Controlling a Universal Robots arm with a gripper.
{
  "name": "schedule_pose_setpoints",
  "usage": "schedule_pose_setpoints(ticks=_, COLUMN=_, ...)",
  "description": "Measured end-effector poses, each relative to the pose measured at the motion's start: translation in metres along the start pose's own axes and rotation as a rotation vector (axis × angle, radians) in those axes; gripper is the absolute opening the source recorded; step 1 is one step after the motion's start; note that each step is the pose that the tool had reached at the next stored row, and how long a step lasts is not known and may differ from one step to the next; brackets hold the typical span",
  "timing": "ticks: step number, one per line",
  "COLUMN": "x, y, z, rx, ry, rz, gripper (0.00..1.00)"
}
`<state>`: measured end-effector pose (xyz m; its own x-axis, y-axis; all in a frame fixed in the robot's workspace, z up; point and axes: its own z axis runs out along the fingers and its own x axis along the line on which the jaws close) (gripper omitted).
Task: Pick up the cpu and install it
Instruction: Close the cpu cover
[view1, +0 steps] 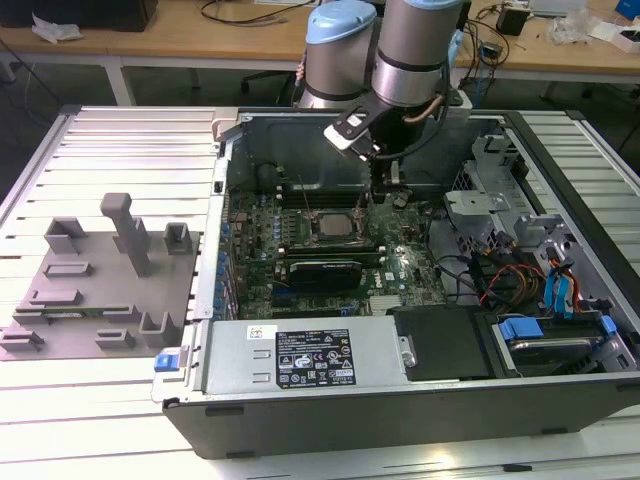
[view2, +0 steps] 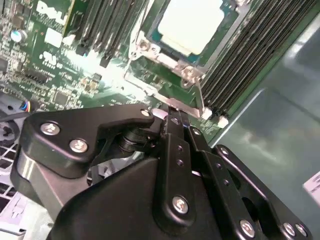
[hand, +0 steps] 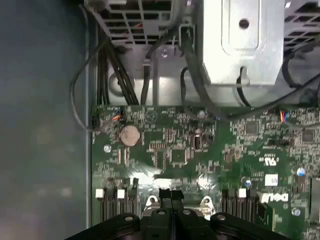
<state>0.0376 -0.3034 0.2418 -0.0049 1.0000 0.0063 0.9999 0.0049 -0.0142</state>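
In the exterior view the end effector (view1: 384, 186) hangs inside the computer case (view1: 400, 420), beside the socket (view1: 312, 238). The second wrist view shows the cpu (view2: 192, 22) lying in that socket. In the first wrist view the end effector's fingers (hand: 166, 195) are squeezed together, empty.

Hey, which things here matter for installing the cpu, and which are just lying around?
For the job:
cpu, sitting in the motherboard socket
end effector, shut, close to that socket

Just lying about:
grey fixture tray
power supply
coin cell battery
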Motion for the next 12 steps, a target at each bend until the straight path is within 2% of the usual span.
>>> schedule_pose_setpoints(ticks=1, x=0.0033, y=-0.0106, z=0.0002, rx=-0.0010, ry=0.0001, rz=0.003, gripper=0.11)
schedule_pose_setpoints(ticks=2, x=0.0038, y=-0.0127, z=0.0002, rx=-0.0013, ry=0.0001, rz=0.003, gripper=0.11)
schedule_pose_setpoints(ticks=6, x=0.0052, y=-0.0197, z=0.0003, rx=-0.0019, ry=0.0000, rz=0.004, gripper=0.11)
schedule_pose_setpoints(ticks=10, x=0.0054, y=-0.0204, z=0.0003, rx=-0.0019, ry=-0.0001, rz=0.005, gripper=0.11)
schedule_pose_setpoints(ticks=12, x=0.0055, y=-0.0203, z=0.0006, rx=0.0197, ry=0.0062, rz=0.005, gripper=0.11)
